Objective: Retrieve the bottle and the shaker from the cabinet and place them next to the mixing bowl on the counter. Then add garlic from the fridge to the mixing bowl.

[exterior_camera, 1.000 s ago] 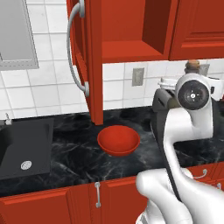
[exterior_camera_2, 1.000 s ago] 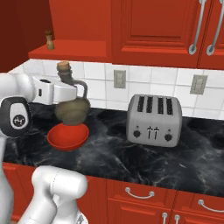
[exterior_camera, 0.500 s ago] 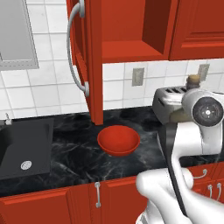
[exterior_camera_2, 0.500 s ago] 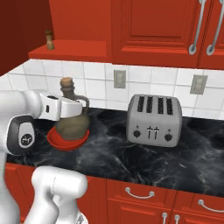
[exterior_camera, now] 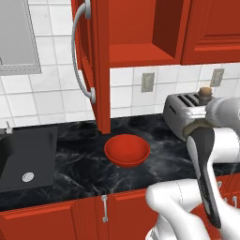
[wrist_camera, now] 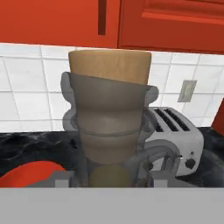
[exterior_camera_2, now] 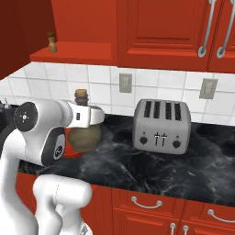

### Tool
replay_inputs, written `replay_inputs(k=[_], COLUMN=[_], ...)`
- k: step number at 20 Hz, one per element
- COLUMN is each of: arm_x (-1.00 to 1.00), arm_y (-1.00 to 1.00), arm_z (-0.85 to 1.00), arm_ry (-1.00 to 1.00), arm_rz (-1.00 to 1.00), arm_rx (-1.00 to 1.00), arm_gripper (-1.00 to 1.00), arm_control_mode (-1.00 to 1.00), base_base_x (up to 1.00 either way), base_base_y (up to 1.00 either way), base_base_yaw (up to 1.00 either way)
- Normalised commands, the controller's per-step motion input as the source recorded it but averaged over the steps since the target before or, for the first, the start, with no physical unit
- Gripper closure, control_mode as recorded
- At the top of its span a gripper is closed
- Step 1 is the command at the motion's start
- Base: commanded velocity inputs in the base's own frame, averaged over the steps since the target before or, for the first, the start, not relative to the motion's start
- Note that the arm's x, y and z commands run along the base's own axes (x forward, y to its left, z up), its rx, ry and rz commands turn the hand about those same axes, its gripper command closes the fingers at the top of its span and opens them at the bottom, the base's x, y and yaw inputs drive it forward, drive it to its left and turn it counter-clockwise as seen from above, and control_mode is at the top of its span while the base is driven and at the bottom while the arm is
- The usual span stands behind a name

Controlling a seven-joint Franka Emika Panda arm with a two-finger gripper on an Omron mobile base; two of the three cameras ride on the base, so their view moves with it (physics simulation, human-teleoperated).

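Just one bottle, one mixing bowl.

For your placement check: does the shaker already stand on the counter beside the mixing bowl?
No: the shaker stands on the cabinet shelf, well above the mixing bowl.

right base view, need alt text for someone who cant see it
A white robot arm holds an olive-brown bottle by its neck just above a black marble counter, beside a red mixing bowl. A silver four-slot toaster stands to the right against white tiles, and a small shaker stands on the open red cabinet shelf above.
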Motion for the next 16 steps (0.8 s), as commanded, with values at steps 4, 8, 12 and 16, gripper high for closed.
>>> replay_inputs(k=[4,8,12,16], arm_x=[0.44,0.41,0.24,0.10], arm_y=[-0.21,-0.08,0.01,0.09], arm_z=[-0.57,-0.60,-0.50,-0.41], arm_ry=[-0.12,-0.08,-0.05,0.00], arm_rz=[0.36,0.37,0.34,0.27], arm_rx=[0.00,0.00,0.00,0.00], arm_gripper=[1.00,1.00,1.00,1.00], arm_control_mode=[-1.00,-1.00,-1.00,-1.00], base_base_x=[0.00,0.00,0.00,0.00], base_base_y=[0.00,0.00,0.00,0.00], base_base_yaw=[0.00,0.00,0.00,0.00])
